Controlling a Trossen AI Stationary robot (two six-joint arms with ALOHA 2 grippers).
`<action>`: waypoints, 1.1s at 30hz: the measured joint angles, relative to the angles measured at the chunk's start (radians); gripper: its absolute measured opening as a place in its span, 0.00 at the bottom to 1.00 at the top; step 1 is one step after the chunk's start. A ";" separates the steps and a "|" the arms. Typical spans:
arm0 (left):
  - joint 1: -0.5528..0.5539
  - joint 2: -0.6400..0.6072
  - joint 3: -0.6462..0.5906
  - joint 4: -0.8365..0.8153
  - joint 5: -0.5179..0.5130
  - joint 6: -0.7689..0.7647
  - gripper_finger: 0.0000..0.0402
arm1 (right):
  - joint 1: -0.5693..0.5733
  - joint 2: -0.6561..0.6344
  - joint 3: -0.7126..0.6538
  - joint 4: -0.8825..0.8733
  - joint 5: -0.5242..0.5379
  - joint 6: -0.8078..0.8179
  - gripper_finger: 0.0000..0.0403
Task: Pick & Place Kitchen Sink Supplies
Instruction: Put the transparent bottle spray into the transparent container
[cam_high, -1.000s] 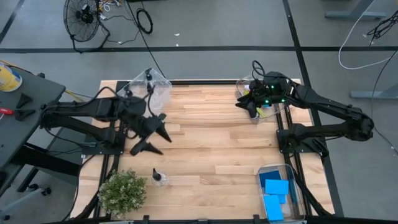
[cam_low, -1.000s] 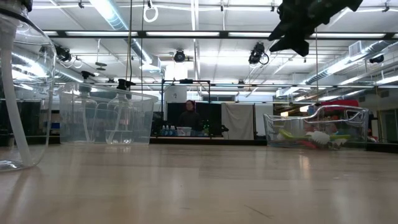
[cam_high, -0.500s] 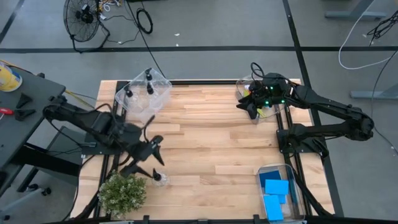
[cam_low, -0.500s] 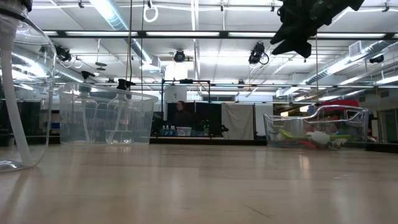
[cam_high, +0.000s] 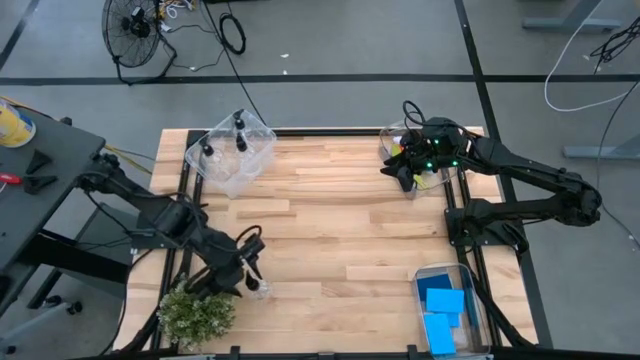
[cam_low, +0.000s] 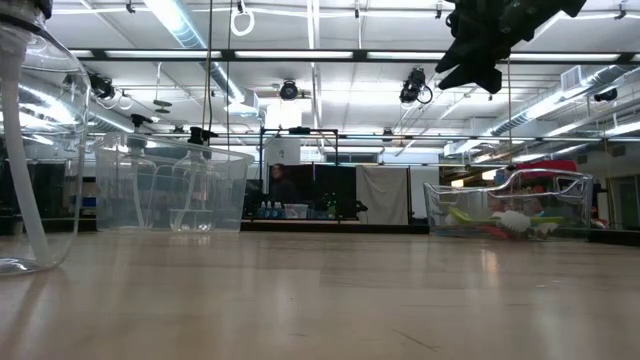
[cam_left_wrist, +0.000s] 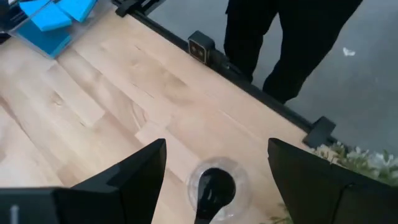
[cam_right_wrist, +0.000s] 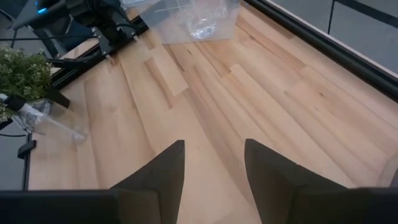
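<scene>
**What you can't make out**

From above, your left gripper (cam_high: 243, 272) shows right beside the bottle (cam_high: 257, 288), so contact can't be judged there. In the left wrist view the bottle (cam_left_wrist: 213, 188) is cut off by the frame edge, as is the plant (cam_left_wrist: 360, 160). The low view crops the near bin (cam_low: 35, 140), and the brushes (cam_low: 500, 220) in the far bin blur together.

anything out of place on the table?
One clear bottle sits alone on the bare wood beside the potted plant, while the other bottles stand in the clear bin at the far corner. The open left gripper straddles it. Nothing spilled or damaged.
</scene>
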 joint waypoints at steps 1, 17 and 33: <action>0.001 0.005 0.000 -0.003 0.000 0.011 0.71 | 0.000 0.000 0.000 0.000 0.006 0.000 0.41; 0.034 0.163 0.001 -0.109 -0.044 0.194 0.71 | 0.000 0.000 0.000 0.002 0.045 -0.008 0.41; 0.051 0.183 0.000 -0.124 0.026 0.165 0.67 | 0.000 0.000 0.000 0.002 0.073 -0.008 0.41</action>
